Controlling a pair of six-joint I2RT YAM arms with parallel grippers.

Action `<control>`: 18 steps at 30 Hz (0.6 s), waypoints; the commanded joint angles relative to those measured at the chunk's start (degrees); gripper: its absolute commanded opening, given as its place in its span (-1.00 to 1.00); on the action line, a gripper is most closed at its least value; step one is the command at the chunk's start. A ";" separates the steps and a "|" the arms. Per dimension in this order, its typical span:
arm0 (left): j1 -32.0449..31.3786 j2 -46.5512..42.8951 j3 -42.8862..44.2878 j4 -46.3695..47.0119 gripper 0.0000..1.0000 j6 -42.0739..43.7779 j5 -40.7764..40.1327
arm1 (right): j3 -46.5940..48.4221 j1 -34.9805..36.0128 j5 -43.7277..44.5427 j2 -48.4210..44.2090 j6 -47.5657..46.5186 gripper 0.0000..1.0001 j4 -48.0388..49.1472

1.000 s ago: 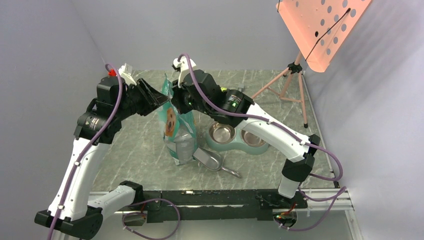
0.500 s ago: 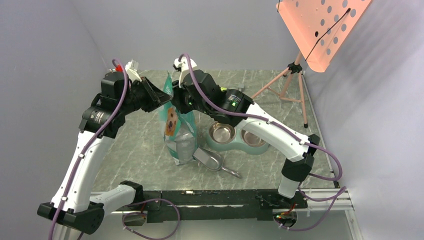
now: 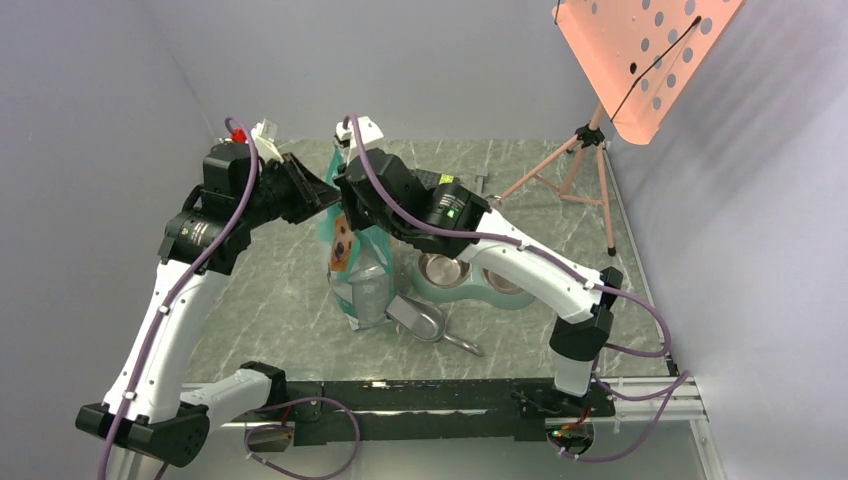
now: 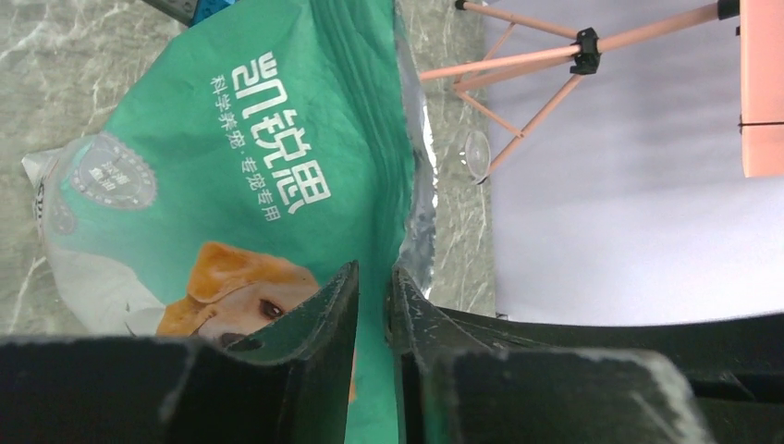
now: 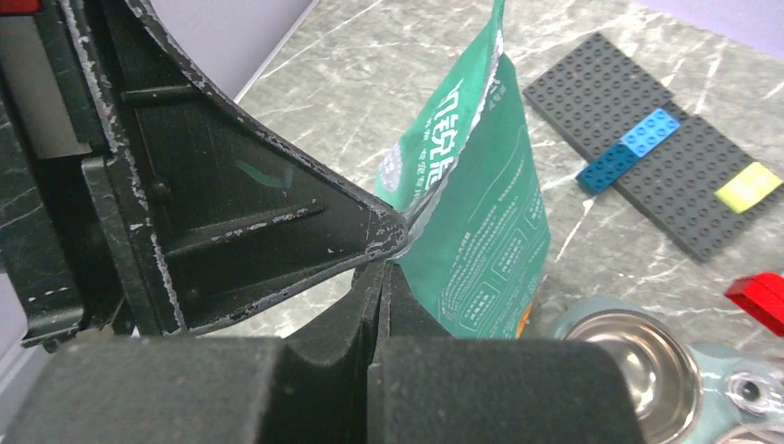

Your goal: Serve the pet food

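The teal-and-white pouch [image 3: 362, 280] with the golden retriever stands upright on the table, left of the twin-bowl dish [image 3: 470, 278]. No kibble shows; it is hidden inside the pouch. My left gripper [image 3: 326, 196] is slightly open at the pouch's top edge from the left; in the left wrist view [image 4: 374, 277] the teal film [image 4: 259, 166] runs between its fingers. My right gripper [image 3: 347, 203] is shut on the same top edge from the right; in the right wrist view [image 5: 381, 268] it pinches the pouch [image 5: 481, 213] right beside the left gripper's fingers [image 5: 277, 213]. Both steel bowls look empty.
A shiny metal scoop [image 3: 422, 318] lies in front of the pouch and dish. A pink tripod stand [image 3: 590, 150] with a perforated board stands at the back right. Grey brick plates [image 5: 647, 139] with small blue and yellow bricks lie behind the pouch; a red brick [image 5: 763, 301] lies near the dish [image 5: 629, 356].
My right wrist has turned slightly at the pouch top, beside the left gripper. The left arm has shifted slightly. The pouch top is now covered from above.
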 commanded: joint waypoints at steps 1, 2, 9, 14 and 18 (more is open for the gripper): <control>-0.21 0.62 2.89 -2.79 -0.45 0.55 -0.57 | 0.28 2.13 9.11 -0.88 -1.50 -1.00 0.55; -0.20 0.84 3.31 -3.53 -0.42 0.75 -1.04 | -0.74 2.27 9.33 -1.73 -1.76 -1.00 1.79; -0.40 2.29 3.50 -4.44 -0.43 1.96 -0.34 | -5.39 2.62 6.41 -5.26 -3.22 -1.00 8.36; -2.38 4.56 5.48 -5.92 -0.19 5.85 -1.89 | -8.17 2.70 3.83 -7.17 -4.42 -1.00 12.01; -4.01 6.31 6.60 -7.33 -0.21 9.70 -5.94 | -6.72 2.69 3.05 -5.94 -4.85 -1.00 11.59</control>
